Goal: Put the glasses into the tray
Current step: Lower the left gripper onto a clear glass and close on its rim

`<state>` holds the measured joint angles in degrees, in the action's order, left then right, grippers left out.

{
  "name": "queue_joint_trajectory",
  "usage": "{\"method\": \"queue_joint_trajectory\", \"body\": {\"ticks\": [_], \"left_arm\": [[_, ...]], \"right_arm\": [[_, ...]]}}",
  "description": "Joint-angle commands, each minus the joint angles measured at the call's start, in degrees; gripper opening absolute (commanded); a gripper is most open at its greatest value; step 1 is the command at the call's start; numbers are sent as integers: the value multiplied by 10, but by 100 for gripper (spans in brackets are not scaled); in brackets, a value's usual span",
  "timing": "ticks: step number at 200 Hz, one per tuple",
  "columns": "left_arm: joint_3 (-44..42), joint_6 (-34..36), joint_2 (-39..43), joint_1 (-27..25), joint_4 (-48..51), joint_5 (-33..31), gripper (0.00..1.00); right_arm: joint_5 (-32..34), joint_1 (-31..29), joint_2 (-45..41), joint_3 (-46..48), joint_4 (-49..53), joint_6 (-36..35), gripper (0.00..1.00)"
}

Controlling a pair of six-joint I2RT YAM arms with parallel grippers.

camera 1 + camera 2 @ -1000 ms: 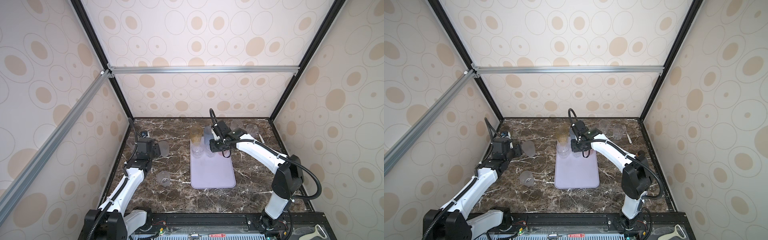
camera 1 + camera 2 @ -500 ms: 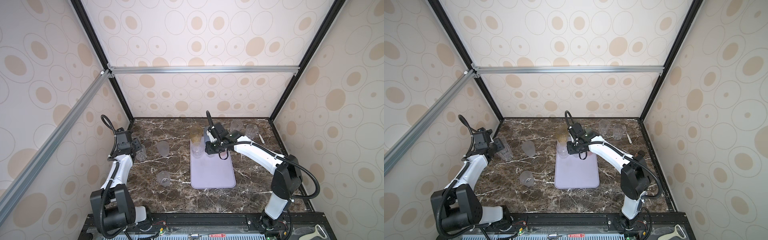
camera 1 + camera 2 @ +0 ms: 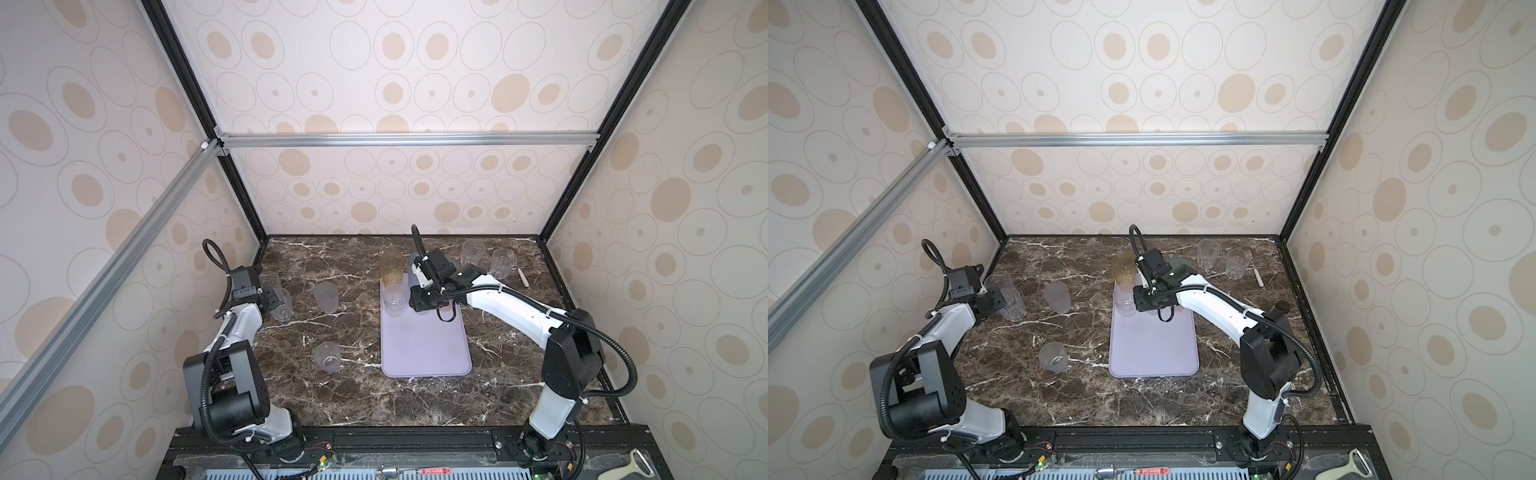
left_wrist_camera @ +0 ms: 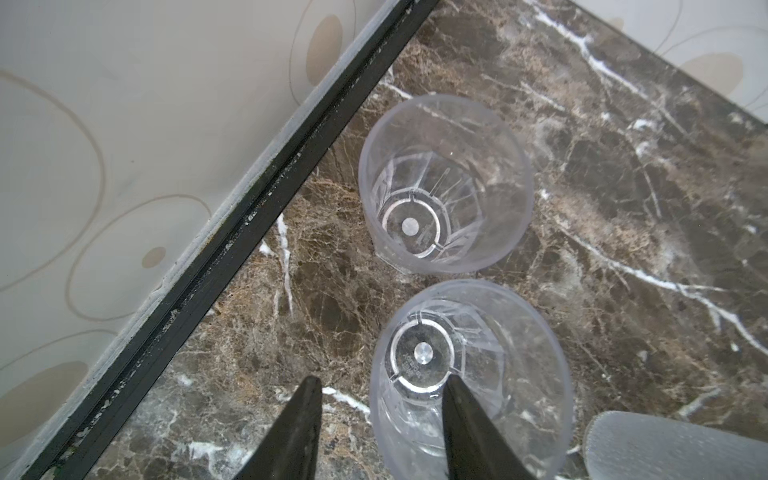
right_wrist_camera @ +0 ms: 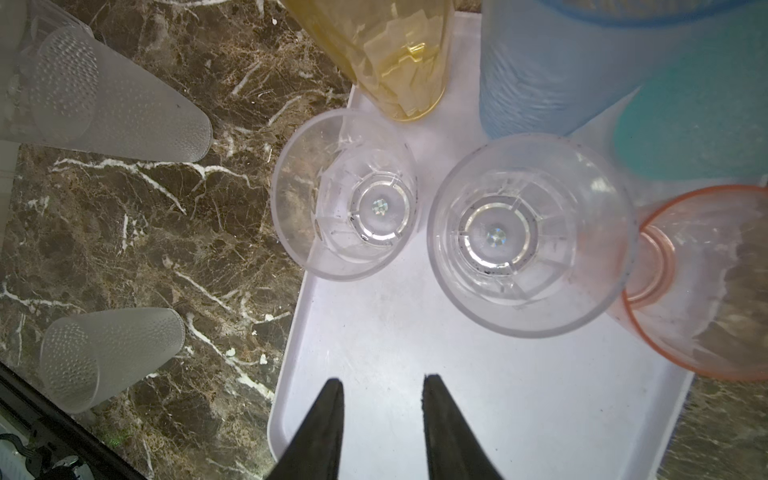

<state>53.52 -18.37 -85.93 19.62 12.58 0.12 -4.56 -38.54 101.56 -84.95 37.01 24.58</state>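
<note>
Because a thin tumbler wall is easy to pinch at the rim, the left gripper [image 4: 380,382] stands with 1 finger inside the near clear glass [image 4: 469,374] and 1 outside, the wall between them. The jaws are partly parted and a gap shows at the outer finger, so I judge nothing is clamped yet. Just ahead of the fingertips, past that glass, the far clear glass [image 4: 446,183] stands upright and very close to it, so a straight lift looks safer than a drag.

The right gripper [image 5: 383,379] hangs over the tray [image 5: 457,395] with a narrow, empty gap between its fingers. Ahead of its tips 2 clear tumblers [image 5: 532,232] stand upright on the tray, the pink glass [image 5: 706,282] beside them. The amber glass [image 5: 399,62], blue-grey glass [image 5: 561,70] and teal glass [image 5: 698,124] stand beyond. They are packed at that end, probably to keep the stretch under the gripper free.

Off the tray, 2 frosted glasses [image 3: 326,297] stand between the 2 grippers.
</note>
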Motion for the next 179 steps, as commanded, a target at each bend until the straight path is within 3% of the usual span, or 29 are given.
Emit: {"method": "queue_joint_trajectory", "body": {"ticks": [1, 125, 179], "left_arm": [[13, 8, -10, 4, -4, 13, 42], [2, 22, -32, 4, 1, 2, 20], [-1, 26, -14, 4, 10, -2, 12]], "right_arm": [[-3, -3, 11, 9, -4, -7, 35], [-18, -4, 17, 0, -8, 5, 35], [6, -4, 10, 2, -2, 2, 36]]}}
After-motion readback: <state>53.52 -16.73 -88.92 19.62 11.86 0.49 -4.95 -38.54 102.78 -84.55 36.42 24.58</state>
